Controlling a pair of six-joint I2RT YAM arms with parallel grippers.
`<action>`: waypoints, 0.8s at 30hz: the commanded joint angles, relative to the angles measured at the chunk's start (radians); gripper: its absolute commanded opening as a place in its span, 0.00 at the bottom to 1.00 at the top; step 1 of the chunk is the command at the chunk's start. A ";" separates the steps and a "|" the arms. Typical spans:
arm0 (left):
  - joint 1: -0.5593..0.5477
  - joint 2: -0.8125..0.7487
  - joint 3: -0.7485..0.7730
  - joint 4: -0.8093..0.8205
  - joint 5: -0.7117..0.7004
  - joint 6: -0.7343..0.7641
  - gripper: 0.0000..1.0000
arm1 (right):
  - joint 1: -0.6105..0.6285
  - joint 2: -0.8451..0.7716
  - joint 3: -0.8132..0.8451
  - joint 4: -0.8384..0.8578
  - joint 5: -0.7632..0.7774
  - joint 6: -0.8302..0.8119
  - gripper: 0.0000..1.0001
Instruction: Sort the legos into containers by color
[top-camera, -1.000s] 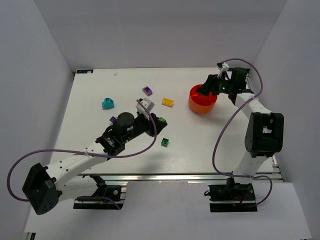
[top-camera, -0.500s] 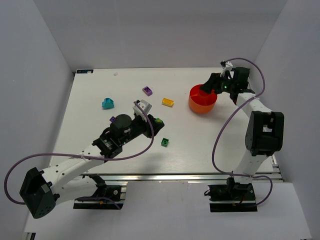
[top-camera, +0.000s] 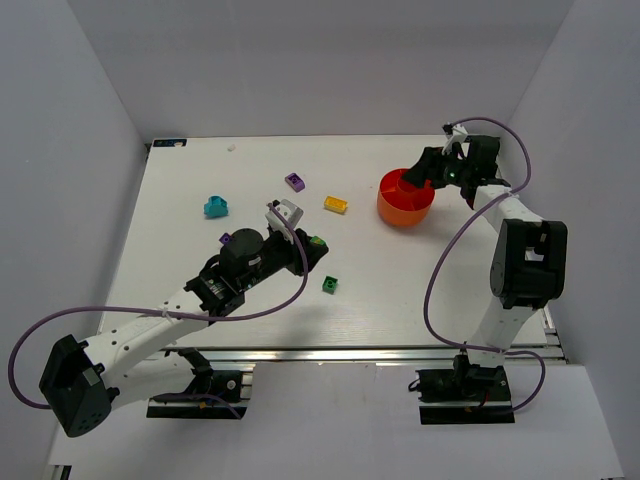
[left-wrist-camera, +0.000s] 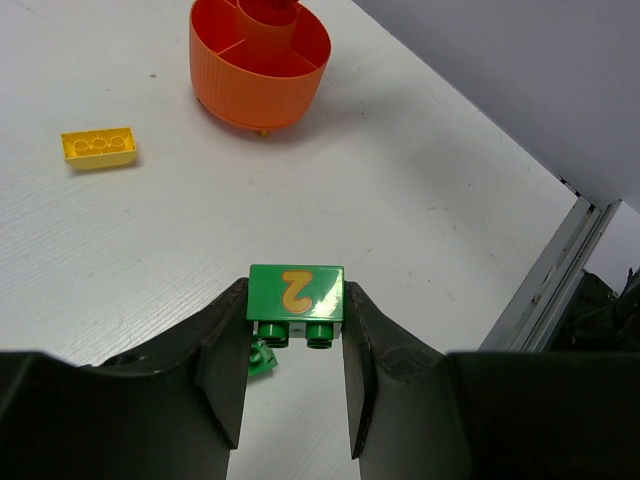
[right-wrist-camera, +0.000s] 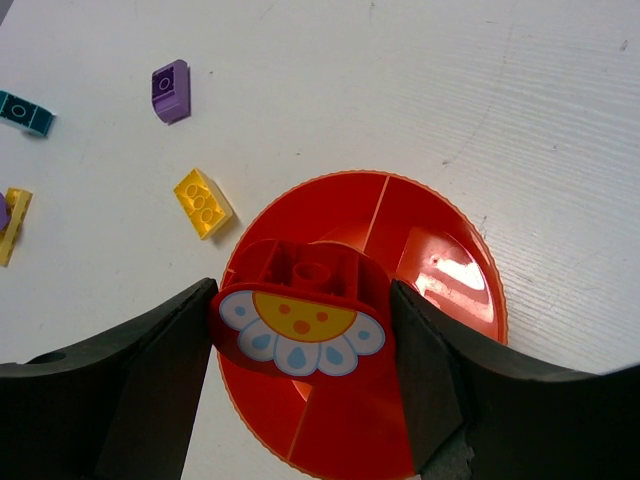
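My left gripper (left-wrist-camera: 296, 318) is shut on a green brick (left-wrist-camera: 296, 297) with a yellow "2" and holds it above the table; in the top view it (top-camera: 314, 247) is mid-table. My right gripper (right-wrist-camera: 300, 325) is shut on a red brick (right-wrist-camera: 300, 300) with a flower face, held over the round orange bowl (right-wrist-camera: 440, 270). The bowl (top-camera: 405, 207) stands at the back right, with my right gripper (top-camera: 420, 175) above its far rim. Loose on the table are a yellow brick (top-camera: 336, 204), a purple brick (top-camera: 295, 181), a teal brick (top-camera: 215, 207) and a small green piece (top-camera: 329, 284).
A small purple piece (top-camera: 226, 239) lies beside my left arm. The left wrist view shows the bowl (left-wrist-camera: 250, 95) ahead, the yellow brick (left-wrist-camera: 98, 147) and the table's right edge (left-wrist-camera: 560, 250). White walls close in the left, back and right sides.
My left arm has shifted slightly with the green brick still held. My right gripper has edged a little to the right over the bowl, still holding the red brick.
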 joint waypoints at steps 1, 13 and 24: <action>0.003 -0.017 -0.015 0.002 -0.008 0.012 0.00 | -0.003 0.004 0.037 0.023 -0.008 -0.021 0.10; 0.003 -0.018 -0.016 0.003 -0.009 0.012 0.00 | 0.002 0.010 0.040 0.012 0.000 -0.021 0.64; 0.003 -0.020 -0.018 0.002 -0.011 0.011 0.00 | 0.002 0.008 0.045 0.007 0.000 -0.021 0.80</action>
